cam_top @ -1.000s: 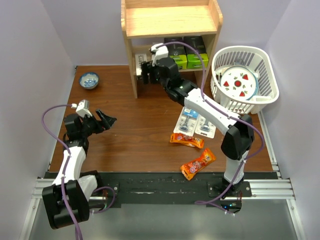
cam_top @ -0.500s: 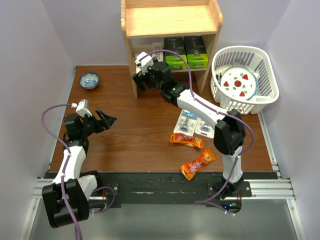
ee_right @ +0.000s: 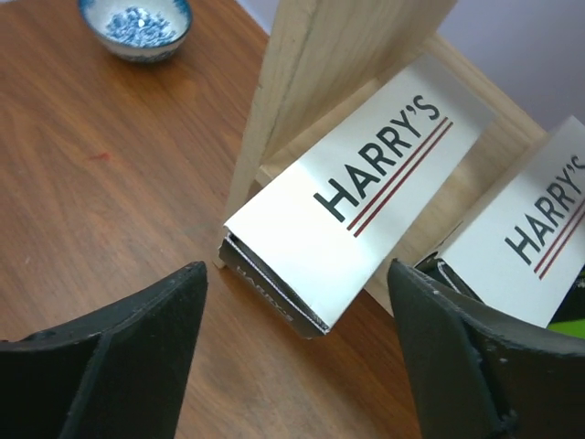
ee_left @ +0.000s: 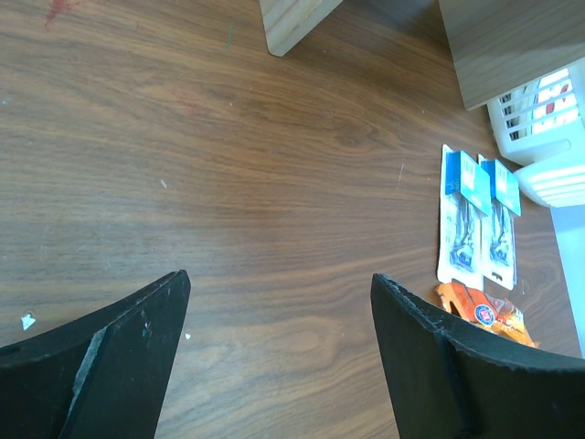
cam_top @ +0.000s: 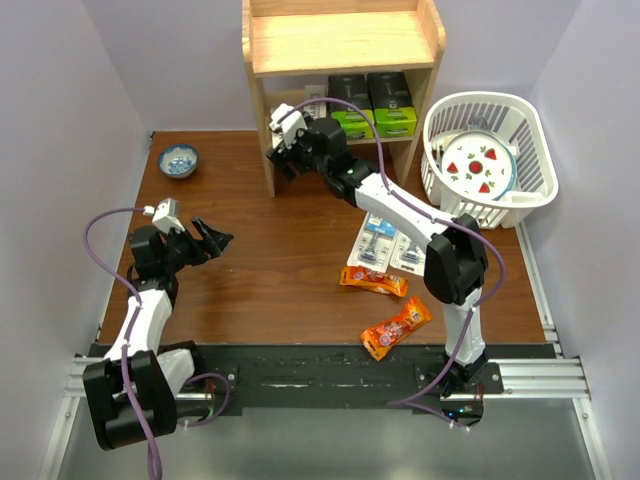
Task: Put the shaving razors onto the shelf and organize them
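The wooden shelf [cam_top: 340, 40] stands at the back of the table. On its lower board sit two black boxes with lime-green ends [cam_top: 371, 106]. In the right wrist view a white HARRY'S box [ee_right: 356, 201] leans out of the lower board beside the side panel [ee_right: 311, 82], with a second HARRY'S box [ee_right: 539, 238] to its right. My right gripper [cam_top: 284, 150] [ee_right: 294, 273] is open, its fingers on either side of the first box's end without touching it. Two blister cards [cam_top: 392, 245] [ee_left: 480, 219] lie flat on the table. My left gripper [cam_top: 215, 238] [ee_left: 279, 279] hangs open over bare wood.
Two orange snack packets [cam_top: 373, 280] [cam_top: 397, 327] lie near the cards. A white slatted basket [cam_top: 535, 150] with a strawberry plate stands at the right. A small blue bowl [cam_top: 178, 160] [ee_right: 135, 26] sits at the back left.
My right gripper has drawn back a little to the left from the lower board, leaving the HARRY'S box there, and its elbow has swung in. The left arm has not moved.
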Tool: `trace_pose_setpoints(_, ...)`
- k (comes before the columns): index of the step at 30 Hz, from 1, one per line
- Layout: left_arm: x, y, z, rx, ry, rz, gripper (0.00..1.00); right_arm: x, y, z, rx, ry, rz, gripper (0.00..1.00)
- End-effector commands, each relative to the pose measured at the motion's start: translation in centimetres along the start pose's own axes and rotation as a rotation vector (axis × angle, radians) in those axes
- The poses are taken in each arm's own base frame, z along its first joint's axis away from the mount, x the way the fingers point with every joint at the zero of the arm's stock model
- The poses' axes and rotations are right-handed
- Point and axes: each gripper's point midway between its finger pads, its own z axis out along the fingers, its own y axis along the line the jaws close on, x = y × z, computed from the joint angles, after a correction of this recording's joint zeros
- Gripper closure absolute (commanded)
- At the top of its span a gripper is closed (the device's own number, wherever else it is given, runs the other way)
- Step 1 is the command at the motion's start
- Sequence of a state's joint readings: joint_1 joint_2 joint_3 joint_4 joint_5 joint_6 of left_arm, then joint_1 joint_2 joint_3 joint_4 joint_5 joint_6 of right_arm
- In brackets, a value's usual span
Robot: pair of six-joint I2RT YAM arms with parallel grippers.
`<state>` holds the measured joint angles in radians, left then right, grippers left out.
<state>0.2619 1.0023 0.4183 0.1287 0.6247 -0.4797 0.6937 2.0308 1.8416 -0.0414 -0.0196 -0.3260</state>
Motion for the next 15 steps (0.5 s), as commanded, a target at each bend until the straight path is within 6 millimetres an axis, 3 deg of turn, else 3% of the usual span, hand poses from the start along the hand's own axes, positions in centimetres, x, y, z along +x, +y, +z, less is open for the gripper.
trace_pose_setpoints(1,-1.0,-0.2,0.1,0.022,-0.043,0.019,0.15,-3.1,-1.4,-0.7,-0.053,-0.066,-0.081,0.28)
trace_pose_setpoints(7,-1.0,-0.1,0.3,0.019,-0.043,0.016,0.15,-2.4,-1.2,0.2,-0.093,-0.047,-0.107,0.40)
trace_pose_setpoints(15,-0.8,0.2,0.3,0.014,-0.037,0.019,0.15,-1.7,-1.4,1.6,-0.093,-0.042,-0.132,0.43)
